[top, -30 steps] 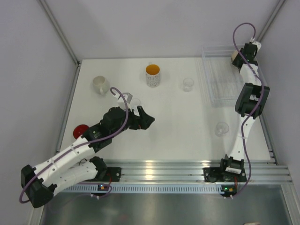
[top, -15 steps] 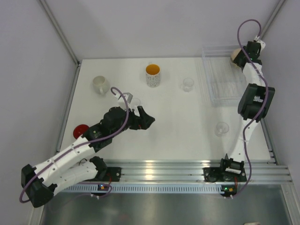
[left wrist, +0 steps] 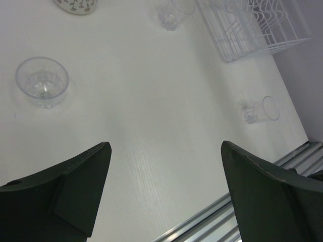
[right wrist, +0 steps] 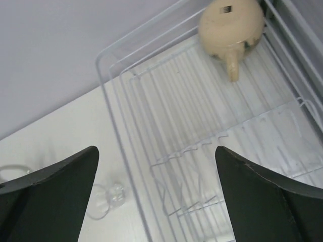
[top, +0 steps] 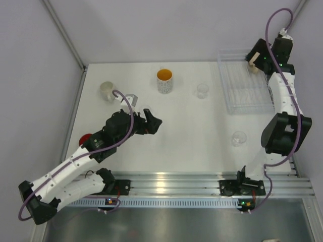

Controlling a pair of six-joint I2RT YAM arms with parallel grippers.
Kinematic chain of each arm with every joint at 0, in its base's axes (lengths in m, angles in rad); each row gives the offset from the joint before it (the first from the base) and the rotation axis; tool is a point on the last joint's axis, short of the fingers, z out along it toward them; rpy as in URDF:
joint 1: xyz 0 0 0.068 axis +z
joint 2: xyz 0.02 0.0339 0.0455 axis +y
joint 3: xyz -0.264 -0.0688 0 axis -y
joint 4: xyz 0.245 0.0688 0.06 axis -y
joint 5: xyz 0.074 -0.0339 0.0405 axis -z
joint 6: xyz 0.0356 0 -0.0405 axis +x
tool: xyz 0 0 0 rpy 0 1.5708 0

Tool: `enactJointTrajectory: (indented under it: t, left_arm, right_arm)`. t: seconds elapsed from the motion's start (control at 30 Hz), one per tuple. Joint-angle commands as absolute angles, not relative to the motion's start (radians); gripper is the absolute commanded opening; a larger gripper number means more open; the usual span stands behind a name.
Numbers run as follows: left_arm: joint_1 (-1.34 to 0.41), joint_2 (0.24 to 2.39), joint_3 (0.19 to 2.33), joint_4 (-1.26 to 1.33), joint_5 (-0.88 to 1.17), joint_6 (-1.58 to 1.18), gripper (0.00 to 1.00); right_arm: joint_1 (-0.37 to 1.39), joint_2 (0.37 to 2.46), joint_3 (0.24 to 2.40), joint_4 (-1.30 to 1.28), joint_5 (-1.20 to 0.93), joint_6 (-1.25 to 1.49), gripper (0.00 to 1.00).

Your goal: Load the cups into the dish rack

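The beige mug (right wrist: 231, 25) is showing against the white rack (right wrist: 171, 106). The speckled mug (top: 164, 84) is glowing orange inside.

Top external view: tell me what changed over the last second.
The right arm's elbow swung back toward the near edge and the right gripper rose. It hangs open above the dish rack, clear of the beige mug in the far corner. The open left gripper shifted slightly away from the bases, near a clear tumbler. The speckled mug, white mug and two other tumblers stayed put.
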State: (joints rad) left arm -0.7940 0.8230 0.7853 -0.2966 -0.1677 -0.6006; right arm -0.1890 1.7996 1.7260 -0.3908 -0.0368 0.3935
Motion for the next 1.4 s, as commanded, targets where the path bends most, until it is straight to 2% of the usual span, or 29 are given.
enactJointTrajectory:
  t: [0.0, 0.17, 0.23, 0.43, 0.57, 0.7, 1.1, 1.37]
  left_arm:
    - [-0.796, 0.827, 0.856, -0.322, -0.247, -0.543, 0.96]
    - [-0.796, 0.865, 0.902, -0.325, -0.270, -0.526, 0.96]
    - [-0.796, 0.880, 0.914, -0.328, -0.278, -0.532, 0.97]
    - [-0.784, 0.971, 0.994, -0.420, -0.431, -0.577, 0.98]
    - [-0.724, 1.014, 1.038, -0.514, -0.463, -0.635, 0.98]
    - [-0.548, 1.008, 1.037, -0.574, -0.390, -0.687, 0.98]
    - [-0.111, 1.022, 1.006, -0.744, -0.327, -0.727, 0.98]
    - [0.049, 1.074, 0.936, -0.752, -0.322, -0.722, 0.98]
  right_arm:
    - [-0.100, 1.648, 1.652, -0.425, -0.124, 0.361, 0.99]
    - [0.104, 1.438, 1.426, -0.408, -0.152, 0.347, 0.99]
    - [0.182, 1.340, 1.280, -0.316, -0.185, 0.383, 0.99]
    - [0.351, 1.194, 1.051, -0.235, -0.215, 0.414, 0.99]
    - [0.379, 1.140, 0.970, -0.267, -0.145, 0.379, 0.99]
    - [0.379, 1.072, 0.913, -0.293, -0.064, 0.336, 0.99]
    - [0.379, 0.940, 0.838, -0.226, -0.166, 0.362, 0.99]
    - [0.379, 0.917, 0.818, -0.212, -0.167, 0.368, 0.99]
